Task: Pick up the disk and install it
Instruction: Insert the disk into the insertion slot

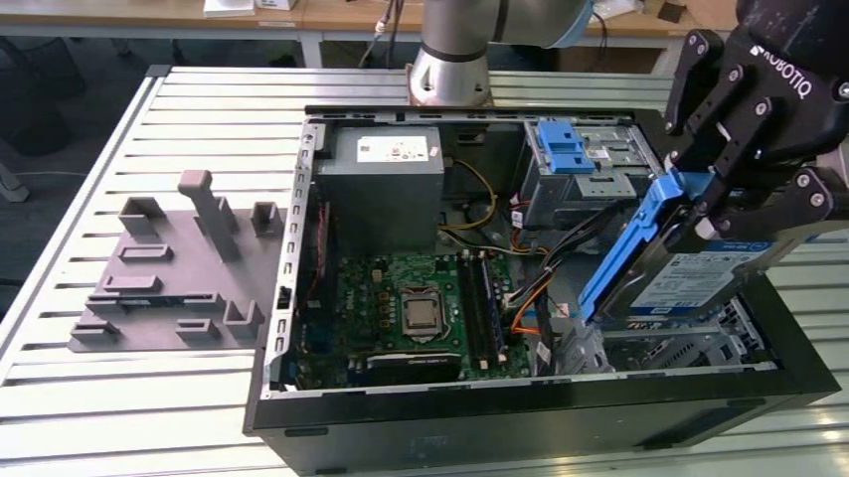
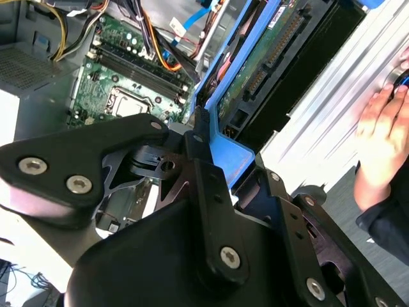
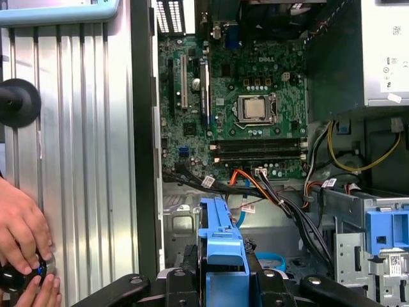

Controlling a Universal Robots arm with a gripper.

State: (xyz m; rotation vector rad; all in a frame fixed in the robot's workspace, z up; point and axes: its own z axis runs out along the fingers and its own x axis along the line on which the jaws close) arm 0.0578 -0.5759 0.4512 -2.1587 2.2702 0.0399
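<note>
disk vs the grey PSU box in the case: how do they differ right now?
Pose: the disk is tilted above the open case, clamped in the pincer. The PSU box sits seated inside the case.
Look: the disk has blue side rails and a blue-and-white label. The PSU box is plain grey with a small white sticker.
Size: the disk is a thin slab, and the PSU box is far bulkier.
Shared: both are grey and rectangular.

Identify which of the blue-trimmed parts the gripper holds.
The disk, blue-railed, tilted in the gripper; the blue-latched cage sits apart inside the case.
</note>
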